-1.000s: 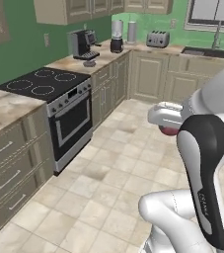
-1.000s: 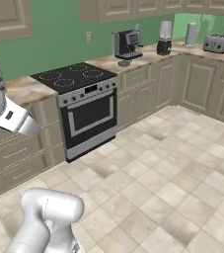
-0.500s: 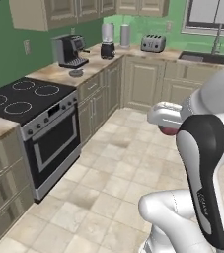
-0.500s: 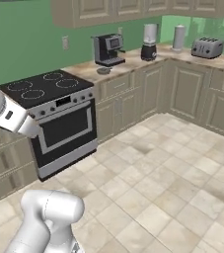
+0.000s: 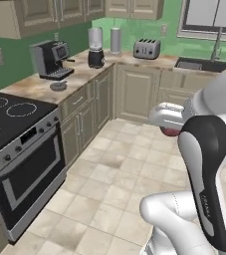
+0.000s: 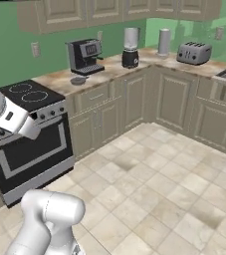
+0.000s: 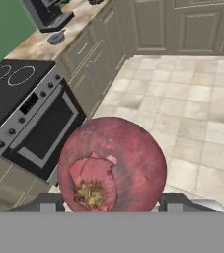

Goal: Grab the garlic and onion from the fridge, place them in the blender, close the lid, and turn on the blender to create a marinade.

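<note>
Onion: a round red-purple onion [image 7: 112,165] with its dried root end facing the camera sits between the two dark tips of the end effector [image 7: 112,200] in the hand view; a sliver of its red skin also shows under the white wrist in the left base view [image 5: 171,132]
End effector: jaws stand wide, one on each side of the onion, so it reads as a grip on a broad thing, carried clear above the tiled floor
Why held so: gripped across its widest part, the onion is less likely to roll out in transit, I judge
Blender: the clear tall jar on a rounded black base [image 5: 95,47] stands on the beige stone desk, in the corner beyond the boxy grey-black coffee machine [image 5: 51,60]; also seen from the right base view [image 6: 131,47]
Lid: a small round dark grey disc [image 5: 58,86] lies on the desk just in front of the coffee machine, well short of the blender; off the jar, so the mouth stays free for loading
Jar contents: too small to tell whether garlic is inside
Stage: onion in transit toward the blender, judged from the grip and the open jar
Risk: the wide onion may snag on the jar's mouth
</note>
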### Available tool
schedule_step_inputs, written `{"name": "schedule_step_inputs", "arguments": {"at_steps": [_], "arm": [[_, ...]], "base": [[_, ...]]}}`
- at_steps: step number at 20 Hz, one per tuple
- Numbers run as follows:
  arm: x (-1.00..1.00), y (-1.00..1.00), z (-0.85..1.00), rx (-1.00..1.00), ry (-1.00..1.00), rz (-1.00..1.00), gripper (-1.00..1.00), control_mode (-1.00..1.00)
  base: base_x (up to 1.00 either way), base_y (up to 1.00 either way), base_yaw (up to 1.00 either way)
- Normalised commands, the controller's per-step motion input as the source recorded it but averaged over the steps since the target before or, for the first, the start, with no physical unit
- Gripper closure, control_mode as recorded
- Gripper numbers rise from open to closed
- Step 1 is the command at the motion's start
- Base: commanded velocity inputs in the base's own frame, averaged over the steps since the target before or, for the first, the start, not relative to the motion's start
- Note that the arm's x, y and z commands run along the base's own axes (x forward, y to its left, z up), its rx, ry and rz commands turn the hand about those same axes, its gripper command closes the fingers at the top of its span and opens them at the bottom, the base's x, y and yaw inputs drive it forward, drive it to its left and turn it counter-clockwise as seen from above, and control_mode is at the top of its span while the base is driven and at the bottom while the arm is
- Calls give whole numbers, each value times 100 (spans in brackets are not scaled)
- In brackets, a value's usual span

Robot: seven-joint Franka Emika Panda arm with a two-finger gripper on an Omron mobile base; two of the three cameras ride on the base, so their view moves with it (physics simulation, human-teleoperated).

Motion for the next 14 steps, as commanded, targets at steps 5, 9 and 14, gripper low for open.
{"name": "schedule_step_inputs", "arguments": {"at_steps": [5,9,14], "arm": [[0,0,0,0,0,0,100,100],[0,0,0,0,0,0,100,100],[0,0,0,0,0,0,100,100]], "base": [[100,-16,-13],[100,-21,-8],[100,-23,-4]]}}
